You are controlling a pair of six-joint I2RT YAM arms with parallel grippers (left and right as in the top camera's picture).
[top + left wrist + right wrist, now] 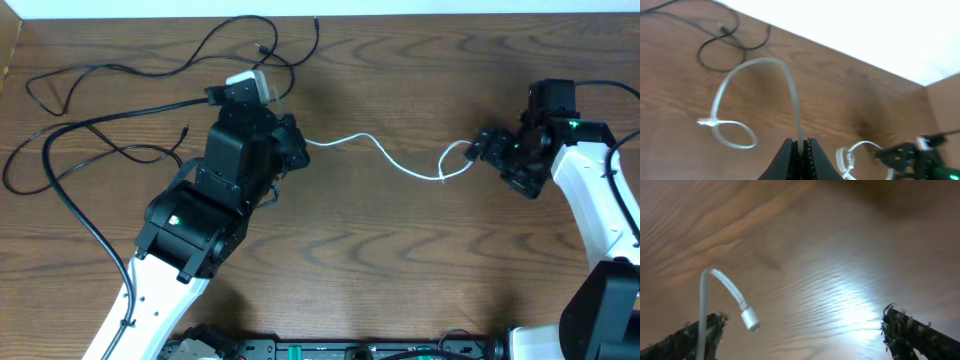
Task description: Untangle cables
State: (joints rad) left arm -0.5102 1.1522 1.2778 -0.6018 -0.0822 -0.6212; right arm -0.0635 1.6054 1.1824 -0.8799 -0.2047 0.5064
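Two robot arms worked at a wooden counter (330, 260). The left claw (801, 146) was pinched fully shut on the white cable (762, 60), which rose from between its fingers, arched away ahead of it and curled back down into a small loop on the counter. From this claw the cable ran in a loose wave across to the right claw (803, 315). The right claw's jaws stood wide apart and gripped nothing. The cable's small white plug (748, 318) hung just inside one finger, and whether the cord touched that finger could not be told.

The black cables (701, 52) lay on the far side of the left claw, well apart from the right claw, sprawled in long loops that crossed one another.

The white cable looked drawn clear of the black ones, so that part seemed mostly done. Parting the two black cables appeared to remain, and whether they were knotted could not be told.
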